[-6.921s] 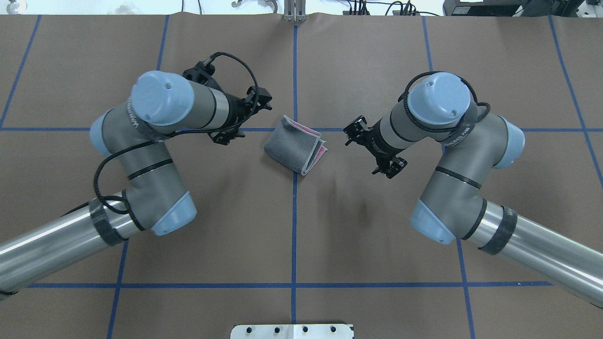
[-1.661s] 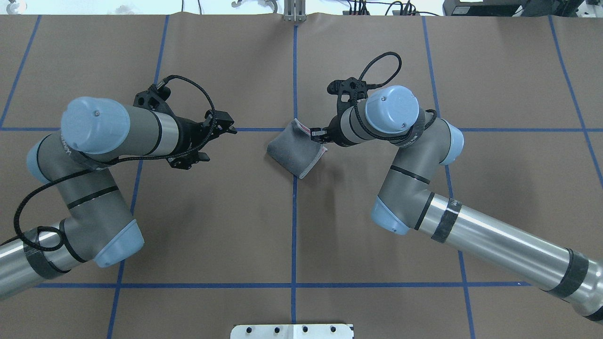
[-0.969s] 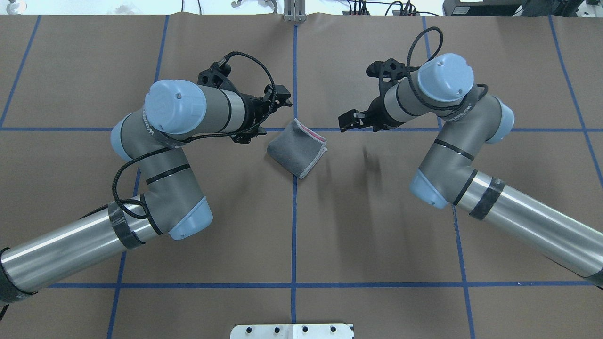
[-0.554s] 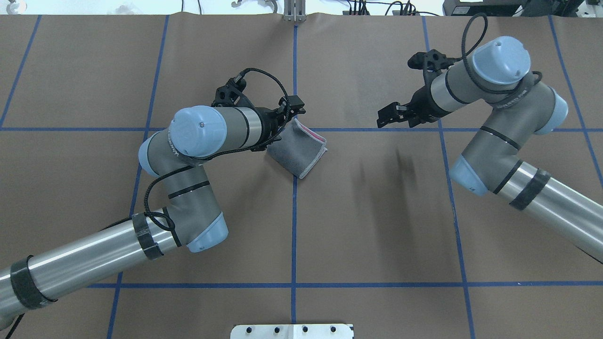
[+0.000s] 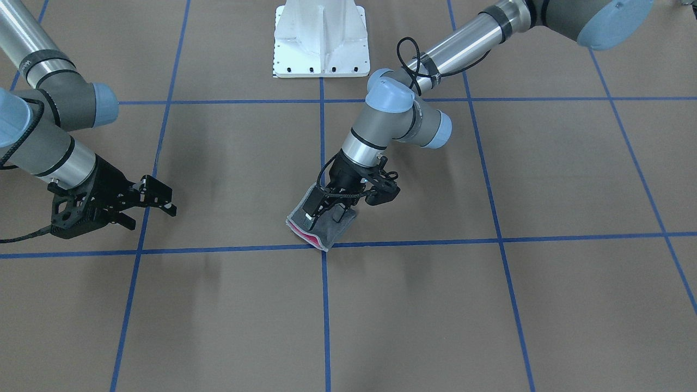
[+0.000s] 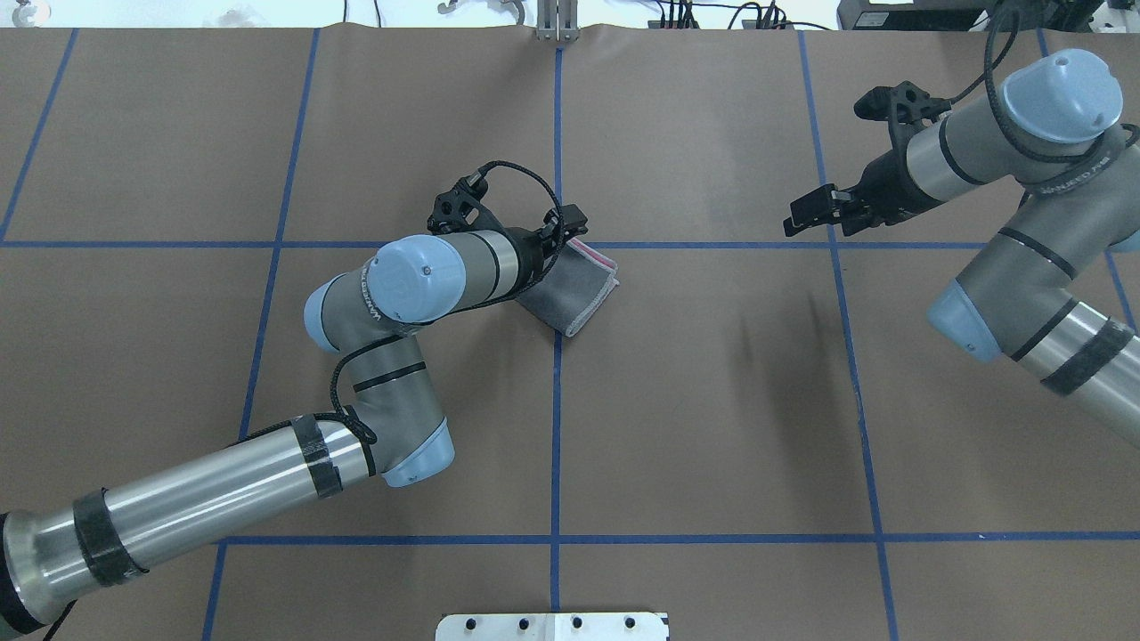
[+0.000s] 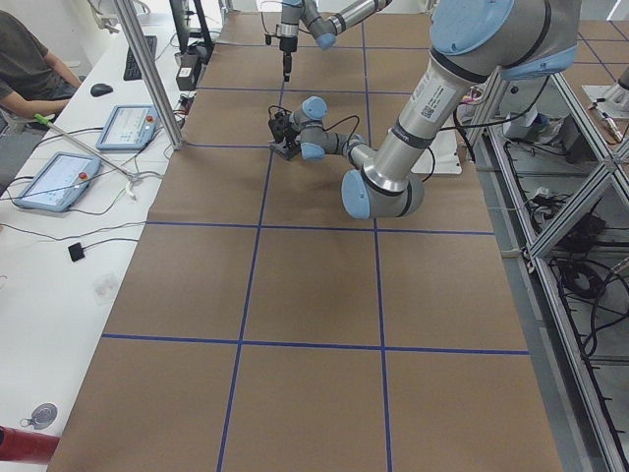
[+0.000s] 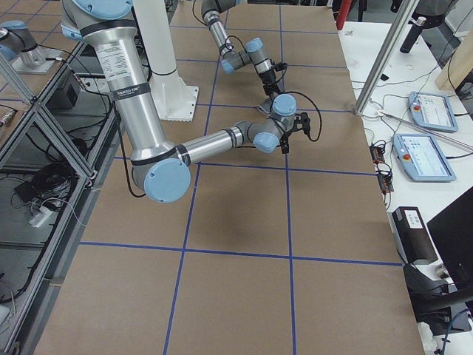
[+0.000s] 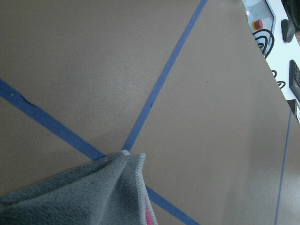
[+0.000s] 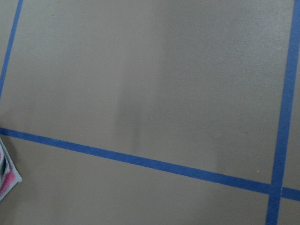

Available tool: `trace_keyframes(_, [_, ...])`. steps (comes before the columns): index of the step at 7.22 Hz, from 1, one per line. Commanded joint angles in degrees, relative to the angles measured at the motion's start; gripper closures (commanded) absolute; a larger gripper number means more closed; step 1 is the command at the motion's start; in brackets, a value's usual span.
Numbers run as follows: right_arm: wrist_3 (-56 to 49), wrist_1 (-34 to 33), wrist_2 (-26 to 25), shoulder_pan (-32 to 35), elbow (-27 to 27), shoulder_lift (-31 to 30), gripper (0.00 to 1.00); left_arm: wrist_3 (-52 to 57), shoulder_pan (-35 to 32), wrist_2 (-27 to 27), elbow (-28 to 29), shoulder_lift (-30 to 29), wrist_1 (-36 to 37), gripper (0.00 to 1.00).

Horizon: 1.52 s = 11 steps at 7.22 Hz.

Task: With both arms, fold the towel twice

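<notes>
Front-facing view: the towel lies as a small, thick grey bundle on the brown surface, just on the robot's side of the blue tape cross, with pink peeping from one edge. The left arm's fingers are just above it, spread apart and clamping nothing that shows. The right arm's fingers hang parted and empty, well away from the cross. Both folds look done; probably only a last pat and a retreat remain.

Overhead: the bundle is near-square with no clear long axis, and sits diagonal to the cross. Its stitched open edges face the right arm's side, its rounded fold the left arm's.

Side views: too small to add detail.

Left wrist: a grey corner meets the cross.

Right wrist: a sliver of towel at the frame's edge.
</notes>
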Motion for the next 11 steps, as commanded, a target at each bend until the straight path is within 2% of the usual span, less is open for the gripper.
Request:
trace_keyframes(1, [-0.04, -0.03, 0.23, 0.39, 0.15, -0.15, 0.00, 0.04, 0.22, -0.01, 1.33, -0.29, -0.10, 0.00])
trace_keyframes(3, [-0.04, -0.03, 0.75, 0.48, 0.06, -0.15, 0.00, 0.30, -0.13, -0.09, 0.72, -2.03, 0.07, 0.00])
trace_keyframes(4, [-0.04, -0.03, 0.84, 0.48, 0.06, -0.23, 0.00, 0.48, -0.57, -0.53, -0.94, -1.70, 0.07, 0.00])
trace_keyframes(11, [-0.04, -0.12, 1.19, 0.83, -0.03, -0.06, 0.00, -0.31, 2.86, -0.53, -1.57, -0.20, 0.69, 0.00])
